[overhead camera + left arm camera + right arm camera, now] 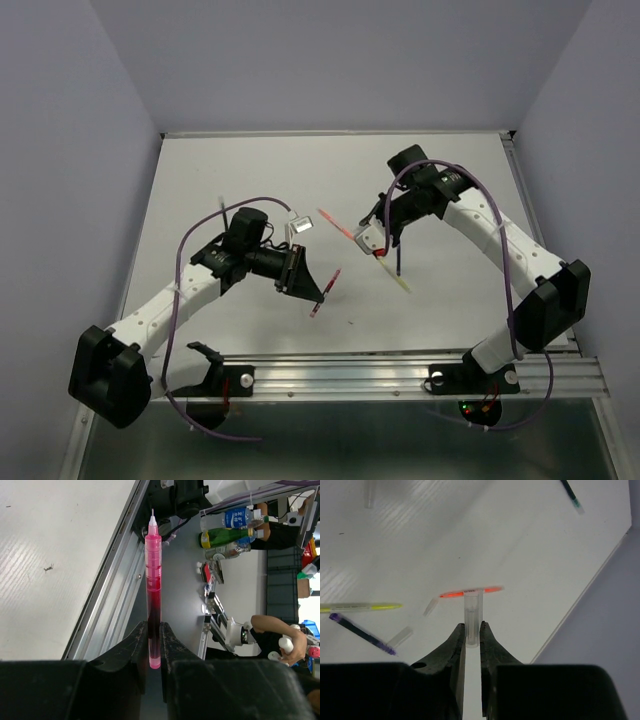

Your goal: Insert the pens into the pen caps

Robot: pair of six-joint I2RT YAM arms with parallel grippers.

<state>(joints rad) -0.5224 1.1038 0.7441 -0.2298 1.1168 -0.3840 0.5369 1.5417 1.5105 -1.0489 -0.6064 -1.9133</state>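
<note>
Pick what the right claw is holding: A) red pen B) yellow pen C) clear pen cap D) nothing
C: the right wrist view shows the right claw pinched on an upright pen cap, while the red pen is in the left claw.

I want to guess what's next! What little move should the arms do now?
Probably bring the red pen toward the cap, tip lined up with its free end. The left jaws are shut on the pen, the right jaws on the cap, and the two hang apart.
</note>
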